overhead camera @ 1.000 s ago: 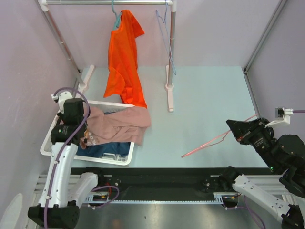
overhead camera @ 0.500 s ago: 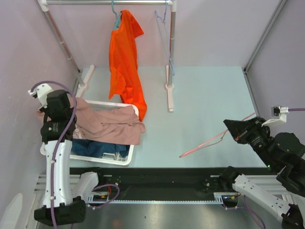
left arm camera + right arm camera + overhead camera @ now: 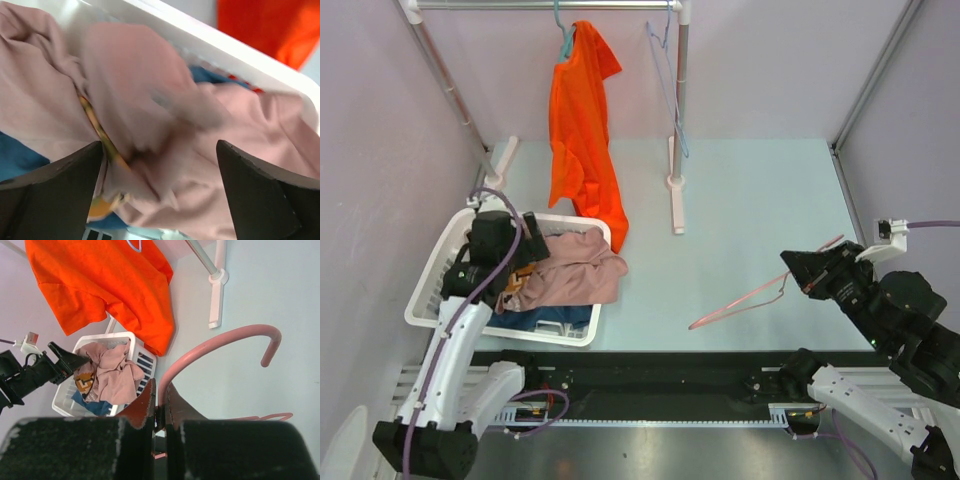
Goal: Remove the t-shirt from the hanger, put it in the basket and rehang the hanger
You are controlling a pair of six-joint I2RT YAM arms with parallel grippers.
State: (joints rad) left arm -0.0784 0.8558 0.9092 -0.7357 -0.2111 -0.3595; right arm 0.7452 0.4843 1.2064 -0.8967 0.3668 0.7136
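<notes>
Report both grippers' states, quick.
Left gripper: open, holding nothing, over the pink shirt.
Right gripper: closed on the hanger.

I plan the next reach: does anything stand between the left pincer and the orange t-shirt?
Nothing visible does. The open left pincer is over the basket, and the orange t-shirt hangs at the basket's far rim.

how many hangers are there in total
3: a teal hanger on the rail under the orange t-shirt, an empty pale blue hanger at the rail's right end, and a pink hanger in the right gripper. Others could hide in the basket.
</notes>
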